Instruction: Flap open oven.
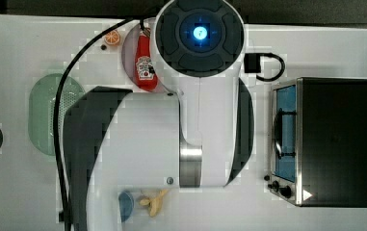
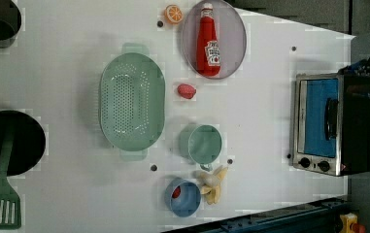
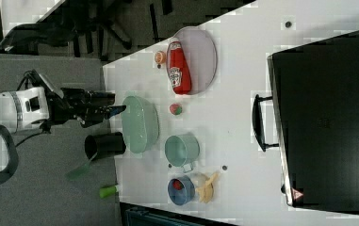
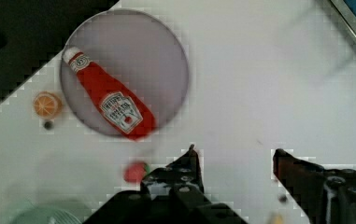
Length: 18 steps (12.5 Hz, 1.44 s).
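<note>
Boxy black-topped toaster oven (image 2: pixel 332 124) with silver front frame, blue-tinted glass door and dark bar handle (image 2: pixel 331 118) standing at the left view's right edge of the white table (image 2: pixel 260 97), door shut, black knobs (image 2: pixel 314 164) beside the glass; black two-fingered gripper (image 4: pixel 234 161) held above the table with jaws apart and nothing between them, well apart from the oven; red ketchup bottle (image 4: pixel 112 105) lying on a round grey plate (image 4: pixel 161 56); orange slice (image 4: pixel 47 104) just beside the plate; small red fruit (image 4: pixel 135 171) on the table (image 4: pixel 189 165).
</note>
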{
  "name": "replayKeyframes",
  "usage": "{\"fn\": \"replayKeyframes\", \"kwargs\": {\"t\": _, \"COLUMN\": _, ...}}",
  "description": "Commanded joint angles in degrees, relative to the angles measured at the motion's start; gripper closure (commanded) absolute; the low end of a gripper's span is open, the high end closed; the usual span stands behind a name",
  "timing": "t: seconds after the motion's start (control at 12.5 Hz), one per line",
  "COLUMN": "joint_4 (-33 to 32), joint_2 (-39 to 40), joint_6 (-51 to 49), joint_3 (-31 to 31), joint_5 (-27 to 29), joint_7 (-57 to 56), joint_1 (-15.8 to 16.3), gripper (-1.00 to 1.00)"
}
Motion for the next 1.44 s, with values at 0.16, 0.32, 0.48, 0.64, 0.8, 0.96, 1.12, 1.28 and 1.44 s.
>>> {"fn": "replayKeyframes", "kwargs": {"t": 0.16, "joint_4": -9.99, "joint_2": -21.60, "joint_6": -11.19, "joint_3": -2.59, "joint_5": -1.10, "joint_7": 3.59, "joint_1": -1.21, "gripper": -0.80}}
{"fn": "replayKeyframes", "kwargs": {"t": 0.32, "joint_4": -9.99, "joint_2": -21.61, "joint_6": -11.20, "joint_3": -2.58, "joint_5": -1.10, "joint_7": 3.59, "joint_1": -1.20, "gripper": -1.00}}
{"fn": "replayKeyframes", "kwargs": {"t": 0.48, "joint_4": -9.99, "joint_2": -21.61, "joint_6": -11.19, "joint_3": -2.58, "joint_5": -1.10, "joint_7": 3.59, "joint_1": -1.21, "gripper": -0.90}}
{"fn": "replayKeyframes", "kwargs": {"t": 0.64, "joint_4": -10.00, "joint_2": -21.61, "joint_6": -11.19, "joint_3": -2.59, "joint_5": -1.10, "joint_7": 3.59, "joint_1": -1.21, "gripper": -0.39}}
{"fn": "replayKeyframes", "kwargs": {"t": 0.8, "joint_4": -10.06, "joint_2": -21.60, "joint_6": -11.20, "joint_3": -2.62, "joint_5": -1.11, "joint_7": 3.59, "joint_1": -1.22, "gripper": 0.09}}
{"fn": "replayKeyframes", "kwargs": {"t": 0.96, "joint_4": -10.40, "joint_2": -21.51, "joint_6": -11.21, "joint_3": -2.72, "joint_5": -1.13, "joint_7": 3.59, "joint_1": -1.31, "gripper": 0.55}}
{"fn": "replayKeyframes", "kwargs": {"t": 1.12, "joint_4": -11.47, "joint_2": -21.39, "joint_6": -11.21, "joint_3": -2.98, "joint_5": -1.18, "joint_7": 3.23, "joint_1": -1.45, "gripper": 0.65}}
{"fn": "replayKeyframes", "kwargs": {"t": 1.28, "joint_4": -13.47, "joint_2": -21.37, "joint_6": -11.08, "joint_3": -3.61, "joint_5": -1.55, "joint_7": -2.96, "joint_1": -1.53, "gripper": 0.65}}
{"fn": "replayKeyframes", "kwargs": {"t": 1.44, "joint_4": -15.76, "joint_2": -21.31, "joint_6": -9.68, "joint_3": -4.70, "joint_5": -3.23, "joint_7": -13.34, "joint_1": -1.86, "gripper": 0.65}}
